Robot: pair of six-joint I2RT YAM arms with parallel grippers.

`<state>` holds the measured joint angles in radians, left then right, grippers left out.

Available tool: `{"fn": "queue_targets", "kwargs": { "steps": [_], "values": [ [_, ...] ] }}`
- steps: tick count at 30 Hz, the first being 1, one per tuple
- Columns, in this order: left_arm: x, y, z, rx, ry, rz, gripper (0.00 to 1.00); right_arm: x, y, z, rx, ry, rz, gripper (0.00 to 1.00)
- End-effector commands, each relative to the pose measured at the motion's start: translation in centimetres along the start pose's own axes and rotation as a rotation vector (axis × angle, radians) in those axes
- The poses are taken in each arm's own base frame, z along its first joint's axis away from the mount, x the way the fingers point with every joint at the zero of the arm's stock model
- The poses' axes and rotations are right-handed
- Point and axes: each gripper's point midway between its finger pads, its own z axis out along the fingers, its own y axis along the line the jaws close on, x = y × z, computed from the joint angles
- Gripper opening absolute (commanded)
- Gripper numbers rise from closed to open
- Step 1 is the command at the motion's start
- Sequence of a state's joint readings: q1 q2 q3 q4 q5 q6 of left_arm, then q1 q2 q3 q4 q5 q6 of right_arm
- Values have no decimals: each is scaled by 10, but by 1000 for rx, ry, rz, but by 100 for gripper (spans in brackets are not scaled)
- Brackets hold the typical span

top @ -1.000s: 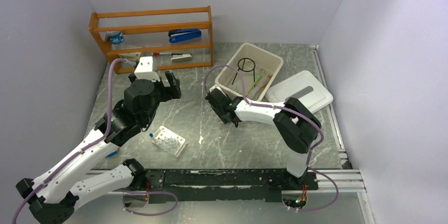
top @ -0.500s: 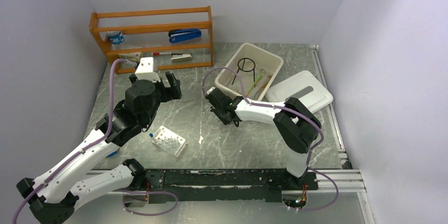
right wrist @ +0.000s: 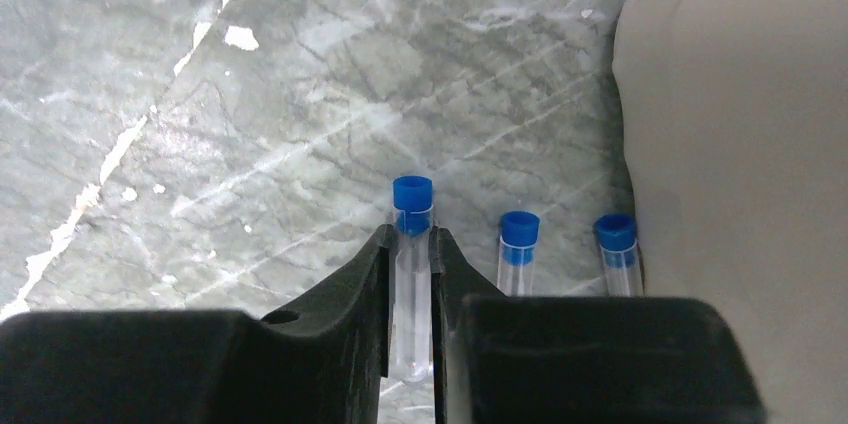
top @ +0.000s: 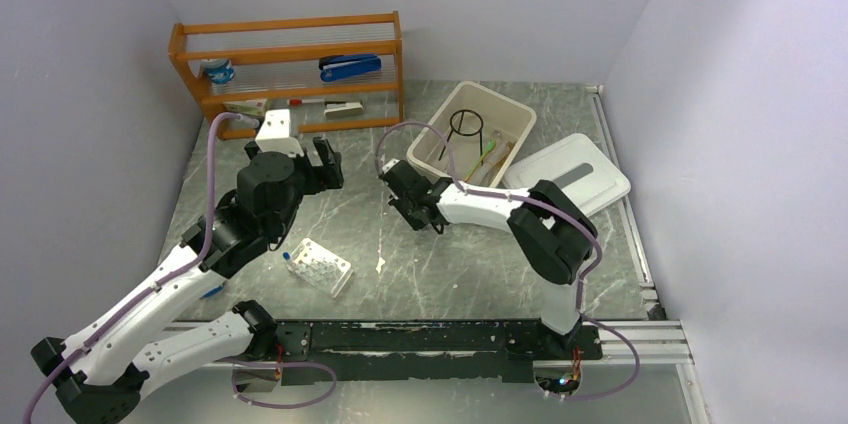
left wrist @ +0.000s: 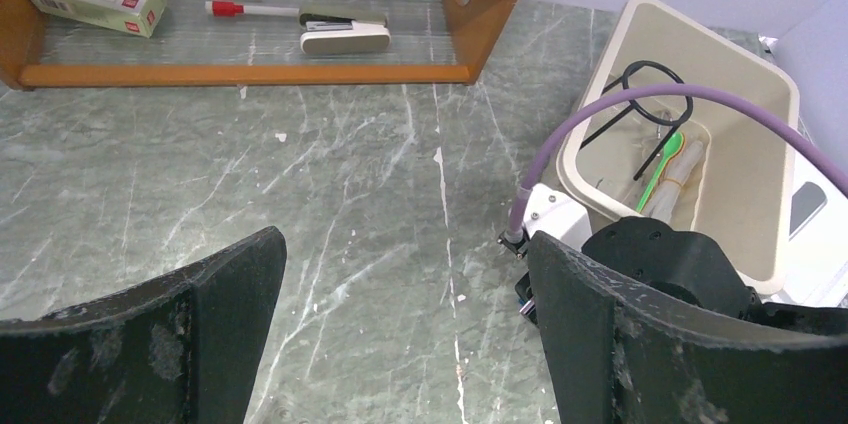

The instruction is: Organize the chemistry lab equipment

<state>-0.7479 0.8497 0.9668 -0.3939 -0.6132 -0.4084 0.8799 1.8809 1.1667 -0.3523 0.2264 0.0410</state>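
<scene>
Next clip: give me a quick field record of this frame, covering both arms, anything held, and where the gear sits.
right gripper: closed on a blue-capped vial lying on the table
other vials: two, lying beside it, next to the beige bin
left gripper: open, empty, above the table
white rack: on the table by the left arm
bin contents: black tripod among others
lid: off, beside the bin

Bare tabletop (right wrist: 300, 94) ahead of right gripper (right wrist: 410, 244), 2 loose blue-capped vials (right wrist: 519, 236) and beige bin (right wrist: 730, 144) wall crowding one side
</scene>
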Motion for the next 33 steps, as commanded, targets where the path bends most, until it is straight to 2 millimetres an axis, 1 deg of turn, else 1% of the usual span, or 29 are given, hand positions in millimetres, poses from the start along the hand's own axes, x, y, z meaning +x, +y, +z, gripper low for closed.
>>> {"fn": "queue_targets", "kwargs": {
  "steps": [1, 3, 5, 6, 8, 13, 17, 19, 21, 24, 27, 29, 31, 33],
  "values": [
    [-4, 2, -2, 1, -16, -21, 94, 25, 12, 18, -47, 86, 9, 15],
    [-3, 1, -3, 5, -12, -24, 94, 20, 10, 16, -40, 63, 24, 14],
    [0, 0, -2, 12, -5, -29, 94, 9, 8, 10, -33, 8, 50, 14],
    [2, 0, -2, 12, 0, -34, 94, 1, 8, 5, -36, -30, 66, 14],
    [8, -3, 0, 21, 15, -46, 94, -20, 6, -12, -47, -129, 110, 13],
    [26, -11, 5, 55, 61, -75, 94, -71, 1, -60, -84, -379, 234, 14],
    [40, -19, 4, 96, 95, -130, 93, -108, 0, -106, -154, -568, 344, 15],
    [46, -26, 2, 146, 102, -150, 93, -124, -3, -129, -184, -650, 407, 16],
    [47, -40, 0, 230, 105, -159, 93, -138, -5, -152, -225, -729, 467, 17],
    [46, -69, -9, 394, 127, -157, 92, -156, -9, -185, -285, -820, 578, 18],
    [41, -86, -17, 483, 143, -174, 91, -167, -10, -216, -365, -897, 661, 19],
    [35, -96, -24, 547, 135, -197, 89, -172, -7, -228, -420, -924, 697, 20],
    [29, -106, -29, 608, 121, -216, 88, -175, -4, -235, -460, -927, 721, 20],
    [28, -110, -27, 616, 119, -228, 85, -176, -1, -240, -492, -931, 731, 20]
  ]
}}
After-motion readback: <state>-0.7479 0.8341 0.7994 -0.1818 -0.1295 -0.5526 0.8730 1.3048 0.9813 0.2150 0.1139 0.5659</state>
